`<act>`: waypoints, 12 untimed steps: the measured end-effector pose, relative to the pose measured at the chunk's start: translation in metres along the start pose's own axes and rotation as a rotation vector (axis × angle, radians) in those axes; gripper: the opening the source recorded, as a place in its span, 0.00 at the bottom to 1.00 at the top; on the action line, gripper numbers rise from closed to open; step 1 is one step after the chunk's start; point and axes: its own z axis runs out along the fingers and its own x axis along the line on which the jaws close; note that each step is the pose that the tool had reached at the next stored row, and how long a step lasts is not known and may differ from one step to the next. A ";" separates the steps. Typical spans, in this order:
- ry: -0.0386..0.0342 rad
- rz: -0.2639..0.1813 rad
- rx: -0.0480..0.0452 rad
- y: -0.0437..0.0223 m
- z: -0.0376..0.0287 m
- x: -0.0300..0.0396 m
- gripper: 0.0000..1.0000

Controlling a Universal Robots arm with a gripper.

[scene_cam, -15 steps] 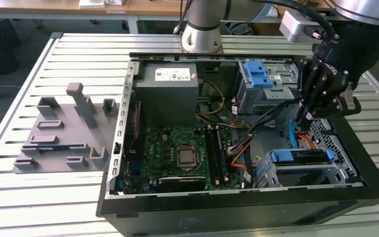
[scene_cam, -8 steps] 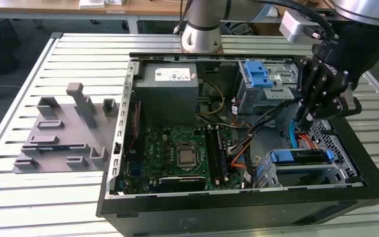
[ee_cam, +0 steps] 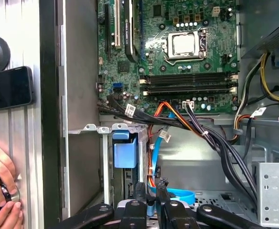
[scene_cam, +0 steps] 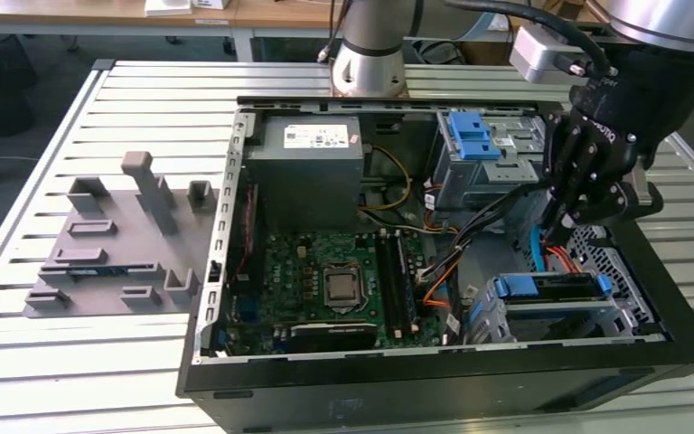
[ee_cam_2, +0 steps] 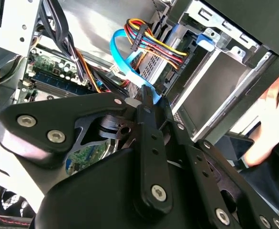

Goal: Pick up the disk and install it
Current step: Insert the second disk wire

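We see the gripper (scene_cam: 591, 203) hanging over the open computer case (scene_cam: 444, 362) at the exterior view's right, just above the lower drive bay. Its fingers (ee_cam_2: 149, 102) are drawn together on the end of a light-blue data cable (ee_cam_2: 122, 62) in the second wrist view.

The disk (scene_cam: 552, 289) already sits in the metal bay near the front corner of the case, its blue rail tabs (scene_cam: 513, 287) showing at both ends (in the first wrist view one blue tab (ee_cam: 125, 152) stands in the bay's slot just beyond the fingertips).

Farther back in the case, the drive cage (scene_cam: 492, 154) carries two blue tabs, with the grey power supply (scene_cam: 311, 158) beside it and the motherboard (scene_cam: 335, 285) below. A grey fixture plate (scene_cam: 112, 244) lies on the slatted desk (scene_cam: 33, 362), well apart from the case. A person's hand (ee_cam: 1, 191) rests at the desk edge in the first wrist view.
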 end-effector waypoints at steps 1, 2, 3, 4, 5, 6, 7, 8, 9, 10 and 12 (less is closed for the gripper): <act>0.0001 0.000 0.0000 0.0000 0.0009 -0.0001 0.23; 0.0002 0.000 0.0001 0.0000 0.0019 -0.0003 0.23; 0.0002 0.000 0.0003 0.0000 0.0029 -0.0005 0.23; 0.0002 0.000 0.0003 0.0000 0.0039 -0.0006 0.23; 0.0002 0.000 0.0003 0.0000 0.0045 -0.0007 0.22; -0.0005 0.000 0.0003 0.0000 0.0047 -0.0008 0.22; -0.0036 0.000 0.0002 0.0000 0.0050 -0.0007 0.16; -0.0120 0.000 -0.0003 0.0000 0.0054 -0.0008 0.16; -0.0254 0.000 -0.0010 0.0000 0.0055 -0.0008 0.16; -0.0427 0.000 -0.0018 0.0000 0.0057 -0.0007 0.16; -0.0790 -0.001 -0.0036 -0.0001 0.0061 -0.0005 0.16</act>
